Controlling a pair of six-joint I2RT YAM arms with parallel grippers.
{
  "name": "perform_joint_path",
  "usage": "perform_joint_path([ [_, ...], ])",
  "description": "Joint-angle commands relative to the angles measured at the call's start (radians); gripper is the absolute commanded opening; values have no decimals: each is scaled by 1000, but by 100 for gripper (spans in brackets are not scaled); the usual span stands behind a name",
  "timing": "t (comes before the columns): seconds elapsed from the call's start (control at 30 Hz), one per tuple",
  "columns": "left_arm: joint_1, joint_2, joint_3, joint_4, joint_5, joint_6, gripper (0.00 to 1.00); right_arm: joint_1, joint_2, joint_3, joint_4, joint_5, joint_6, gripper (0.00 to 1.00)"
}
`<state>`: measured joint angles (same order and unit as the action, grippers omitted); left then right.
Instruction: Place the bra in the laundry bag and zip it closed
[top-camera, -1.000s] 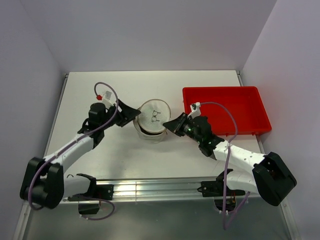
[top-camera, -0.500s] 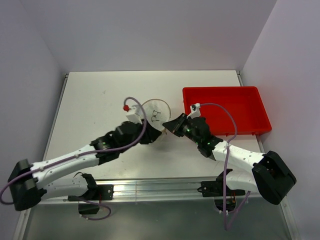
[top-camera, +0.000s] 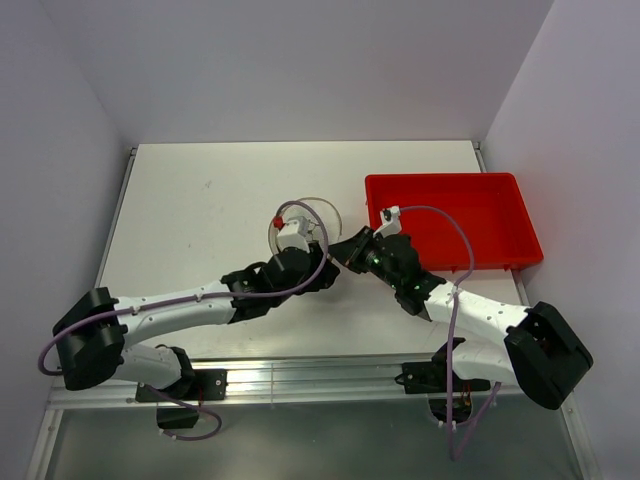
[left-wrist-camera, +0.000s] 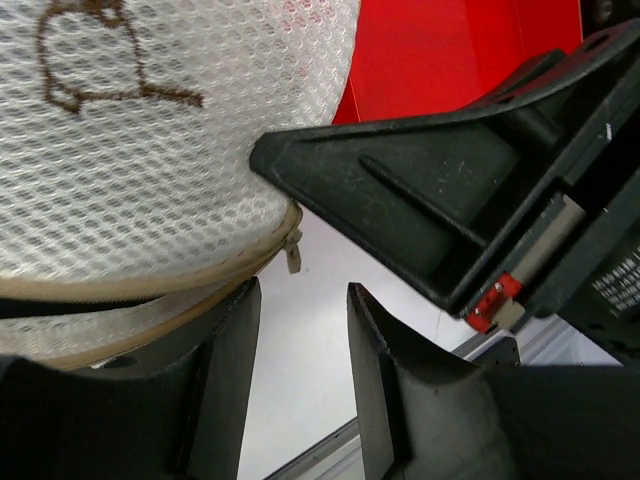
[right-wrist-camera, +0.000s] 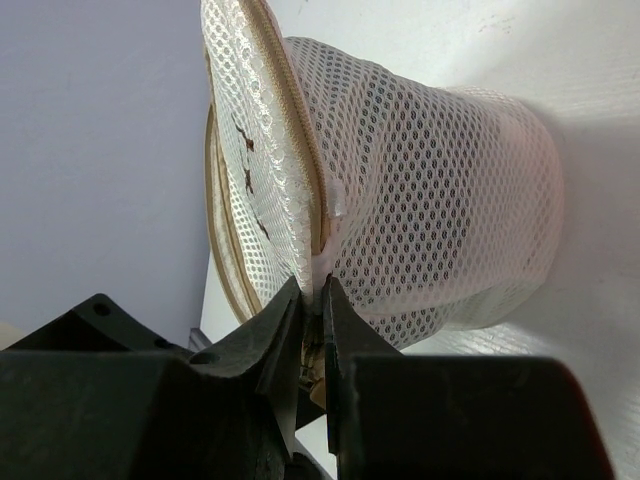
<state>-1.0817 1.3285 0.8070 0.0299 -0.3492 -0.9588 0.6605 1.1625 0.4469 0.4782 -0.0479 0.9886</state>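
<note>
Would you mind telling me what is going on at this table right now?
Both arms are at the mesh bag. The right end effector pinches its zip rim, steadying it. The left end effector is open beside the zip pull, not gripping it. The lid gapes, so the zip is not yet closed. The red bin sits aside.

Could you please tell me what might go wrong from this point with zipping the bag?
1. The left gripper stands open with the small zipper pull just beyond its fingertips; closing slightly off could miss it or catch mesh instead.
2. The right gripper pinches only a thin edge of the laundry bag; pulling the zip may slip it free.
</note>
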Motion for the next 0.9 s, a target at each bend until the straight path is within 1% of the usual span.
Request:
perform_joint_path([
  [0.0,-3,35,55,62,-24,-14,46,11,-26,10,28,17,-21,0],
  [0.1,-3,67,75,44,-31,-17,45,11,-37,9,28,20,-25,0],
  [0.2,-3,71,77,45,-68,-17,44,11,-50,4,25,25,-31,0],
  [0.4,-4,80,72,64,-126,-17,37,19,-57,-2,23,31,-42,0],
  [0.43,-4,81,72,65,-138,-17,34,24,-57,-4,20,34,-47,0],
  [0.6,-4,66,61,85,-165,-18,31,34,-60,-5,22,36,-50,0],
  [0.63,-4,64,58,88,-168,-17,27,36,-60,-5,20,36,-53,0],
  [0.7,-6,57,51,97,-175,-14,22,36,-61,-5,17,36,-54,0],
  [0.77,-7,54,50,99,-180,-11,13,37,-61,-5,17,34,-56,0],
  [0.83,-9,52,54,84,-183,-1,0,37,-60,-4,16,34,-59,0],
  [0.87,-9,48,52,79,-185,5,0,37,-57,-4,17,33,-61,0],
])
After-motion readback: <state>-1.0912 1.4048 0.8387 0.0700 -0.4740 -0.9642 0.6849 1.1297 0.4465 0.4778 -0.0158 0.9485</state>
